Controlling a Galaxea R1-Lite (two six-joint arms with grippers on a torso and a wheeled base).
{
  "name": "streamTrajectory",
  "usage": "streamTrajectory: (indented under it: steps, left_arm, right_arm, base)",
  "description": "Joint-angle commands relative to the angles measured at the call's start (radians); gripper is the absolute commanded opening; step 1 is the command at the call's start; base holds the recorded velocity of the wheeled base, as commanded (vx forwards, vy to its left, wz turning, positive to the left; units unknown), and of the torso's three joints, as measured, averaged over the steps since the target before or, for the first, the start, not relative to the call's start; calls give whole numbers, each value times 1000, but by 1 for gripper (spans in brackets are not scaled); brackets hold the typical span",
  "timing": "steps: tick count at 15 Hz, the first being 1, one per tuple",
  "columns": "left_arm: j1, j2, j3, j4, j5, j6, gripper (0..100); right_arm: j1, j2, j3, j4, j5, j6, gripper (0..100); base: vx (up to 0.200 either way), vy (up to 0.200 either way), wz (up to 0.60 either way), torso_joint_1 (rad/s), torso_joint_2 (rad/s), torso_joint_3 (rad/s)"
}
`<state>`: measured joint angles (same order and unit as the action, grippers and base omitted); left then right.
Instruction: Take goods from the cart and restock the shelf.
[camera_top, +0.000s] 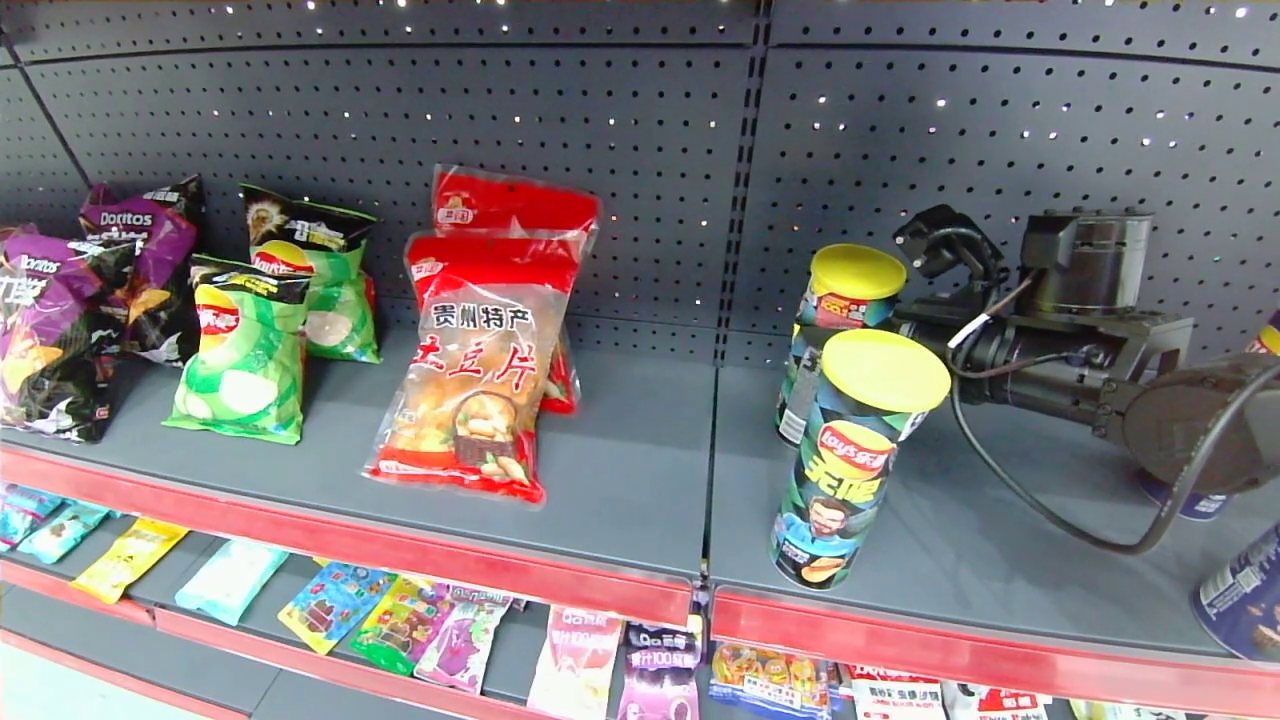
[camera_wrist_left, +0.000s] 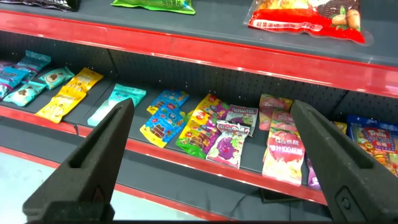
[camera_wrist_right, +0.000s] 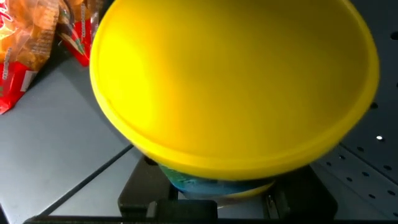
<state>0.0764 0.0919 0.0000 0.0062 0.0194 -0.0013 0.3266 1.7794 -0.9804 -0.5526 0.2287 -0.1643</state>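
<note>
At right of centre in the head view, the rear can (camera_top: 845, 285) is met by the right gripper (camera_top: 905, 325). Whether it is clamped or let go cannot be told. The can is judged to be a stiff, light tube, slick-sided and easily tipped, so it is best taken mid-body under the yellow lid. The front can (camera_top: 850, 470) stands just beside it. Bare shelf (camera_top: 620, 470) is left open toward frame left, and the red lip (camera_top: 900, 630) is close below. The left gripper (camera_wrist_left: 211, 106) is held spread wide.

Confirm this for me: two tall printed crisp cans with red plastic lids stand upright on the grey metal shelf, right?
Not red: both lids are yellow. The head view shows the front tall printed crisp can and the rear can upright on the grey metal shelf.
</note>
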Motion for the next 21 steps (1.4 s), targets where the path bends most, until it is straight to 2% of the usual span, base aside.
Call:
streamTrajectory:
  steps: [1, 2, 8, 15, 21]
  left_arm:
    - [0, 2, 0, 0, 1, 0, 100]
    - [0, 2, 0, 0, 1, 0, 100]
    - [0, 2, 0, 0, 1, 0, 100]
    - [0, 2, 0, 0, 1, 0, 100]
    - [0, 2, 0, 0, 1, 0, 100]
  right_arm:
    - [0, 5, 3, 2, 0, -1, 0]
    - [-1, 5, 9, 0, 1, -3, 100]
    - [-3, -5, 25, -36, -3, 0, 100]
    - [-43, -138, 128, -36, -6, 8, 100]
    - [-78, -348, 345, -35, -12, 3, 100]
  base:
    - [0, 0, 0, 0, 0, 0]
    - [0, 0, 0, 0, 0, 0]
    - [0, 0, 0, 0, 0, 0]
    - [0, 0, 0, 0, 0, 0]
    - [0, 0, 0, 0, 0, 0]
